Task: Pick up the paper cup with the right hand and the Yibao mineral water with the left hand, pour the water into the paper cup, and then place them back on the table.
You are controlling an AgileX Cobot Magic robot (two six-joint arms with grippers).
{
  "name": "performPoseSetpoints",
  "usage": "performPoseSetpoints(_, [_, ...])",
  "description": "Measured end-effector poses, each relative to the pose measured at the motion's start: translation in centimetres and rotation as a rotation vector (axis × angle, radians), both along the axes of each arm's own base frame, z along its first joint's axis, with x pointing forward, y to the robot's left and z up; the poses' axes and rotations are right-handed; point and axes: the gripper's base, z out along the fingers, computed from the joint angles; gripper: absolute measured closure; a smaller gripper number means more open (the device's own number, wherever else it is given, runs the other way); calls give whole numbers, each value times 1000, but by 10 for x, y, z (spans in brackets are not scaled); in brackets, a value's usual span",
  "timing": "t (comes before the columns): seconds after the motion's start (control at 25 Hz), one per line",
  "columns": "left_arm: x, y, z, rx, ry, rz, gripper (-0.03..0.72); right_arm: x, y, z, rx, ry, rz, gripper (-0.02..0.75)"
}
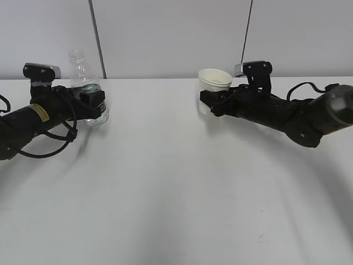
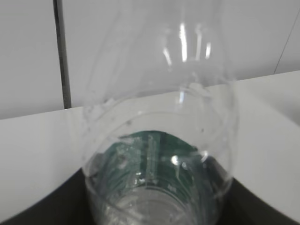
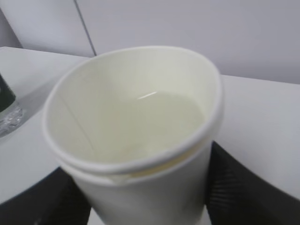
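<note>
The Yibao mineral water bottle (image 1: pixel 83 69) stands upright at the far left of the table (image 1: pixel 176 182), clear, uncapped, green label low down. My left gripper (image 1: pixel 92 105) is shut on its lower body. In the left wrist view the bottle (image 2: pixel 159 140) fills the frame, with dark fingers (image 2: pixel 37 211) at both lower corners. The paper cup (image 1: pixel 215 80) is upright right of centre, held by my right gripper (image 1: pixel 208 102). In the right wrist view the cup (image 3: pixel 136 122) holds clear water, and black fingers (image 3: pixel 243 187) press both its sides. I cannot tell whether either rests on the table.
A pale wall with a dark vertical seam (image 1: pixel 97 38) stands right behind the table's far edge. The bottle's base also shows at the left edge of the right wrist view (image 3: pixel 7 108). A black cable (image 1: pixel 52 146) loops under my left arm.
</note>
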Motion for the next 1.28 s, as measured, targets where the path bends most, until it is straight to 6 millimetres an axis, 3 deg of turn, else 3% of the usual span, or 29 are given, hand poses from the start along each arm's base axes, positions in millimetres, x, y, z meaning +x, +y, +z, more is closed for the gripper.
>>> performPoseSetpoints(0.24, [0, 0, 0, 1, -1, 0, 306, 4, -19, 0, -30, -25, -57, 230])
performPoseSetpoints(1.28, [0, 0, 0, 1, -1, 0, 306, 0, -30, -7, -100, -66, -140, 230])
